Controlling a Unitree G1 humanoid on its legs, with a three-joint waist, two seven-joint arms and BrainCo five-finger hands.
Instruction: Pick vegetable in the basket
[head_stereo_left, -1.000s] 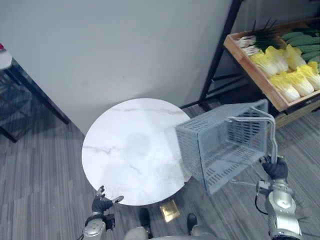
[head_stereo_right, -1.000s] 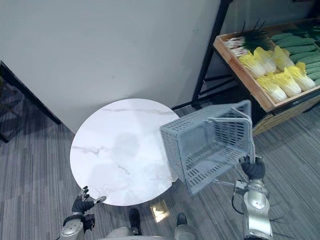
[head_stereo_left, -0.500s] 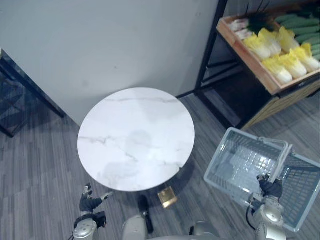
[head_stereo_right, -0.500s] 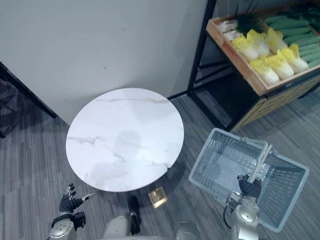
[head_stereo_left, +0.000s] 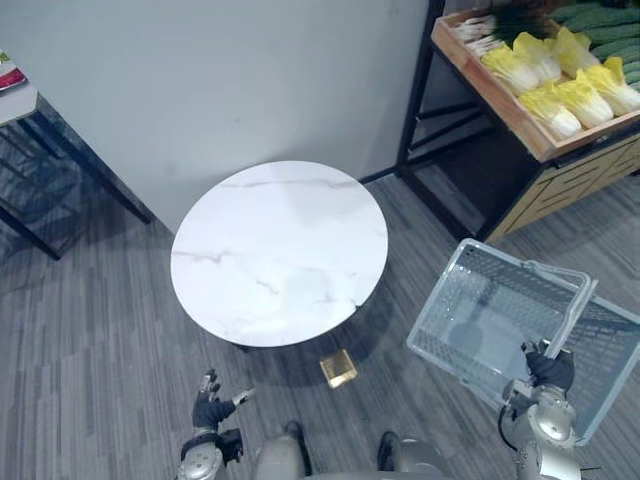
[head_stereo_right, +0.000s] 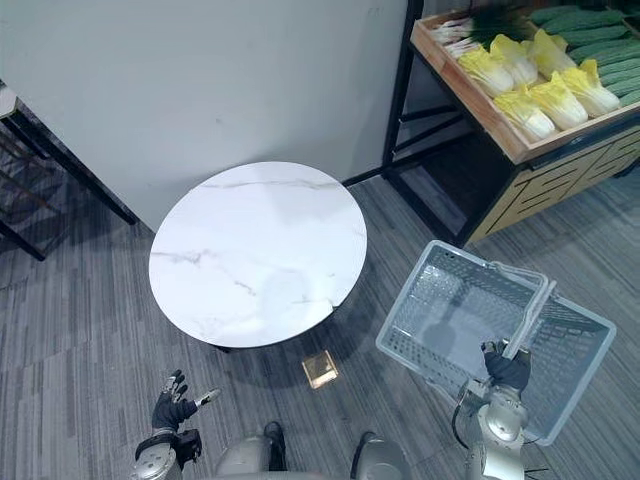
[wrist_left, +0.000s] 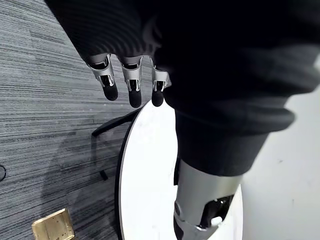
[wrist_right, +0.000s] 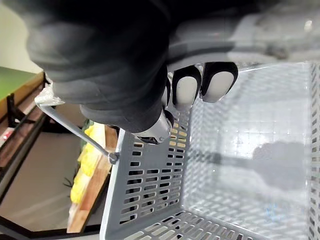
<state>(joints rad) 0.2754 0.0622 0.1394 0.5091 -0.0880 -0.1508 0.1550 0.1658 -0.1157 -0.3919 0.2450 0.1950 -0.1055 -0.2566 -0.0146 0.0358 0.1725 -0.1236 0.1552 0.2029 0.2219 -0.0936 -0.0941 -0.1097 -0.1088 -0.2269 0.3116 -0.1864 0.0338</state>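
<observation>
Basket (head_stereo_left: 442, 305) of grey mesh hangs tilted above the floor (head_stereo_left: 100, 330) in the left eye view, at 4 o'clock from the round white worktop (head_stereo_left: 280, 250) and apart from it. The right hand (head_stereo_left: 550, 368) is clamped round its handle (head_stereo_left: 572, 312) at the basket's 5 o'clock side. The vegetables lie in a wooden crate (head_stereo_left: 500, 95) on a shelf at 2 o'clock from the worktop, well apart from the basket: yellow cabbages (head_stereo_left: 560, 85) in rows, with what look like green cucumbers (head_stereo_left: 595, 14) behind them. The left hand (head_stereo_left: 212, 408) hovers low at 7 o'clock from the worktop, fingers spread and holding nothing. A small gold block (head_stereo_left: 338, 368) sits on the floor at the worktop's 5 o'clock edge.

The right eye view gives the same layout: basket (head_stereo_right: 425, 300) at 4 o'clock, crate at 2 o'clock, with pale spring onions (head_stereo_right: 455, 28) at its far end.

In the left wrist view the fingers (wrist_left: 131, 86) are straight and apart, with the worktop's rim (wrist_left: 150, 175) and the gold block (wrist_left: 54, 226) past them.

In the right wrist view the pale-tipped fingers (wrist_right: 187, 90) are curled tight round the grey handle (wrist_right: 240, 30). The basket's slotted wall (wrist_right: 150, 200) hangs just beyond, and the cabbages (wrist_right: 87, 162) show farther off in the crate.
</observation>
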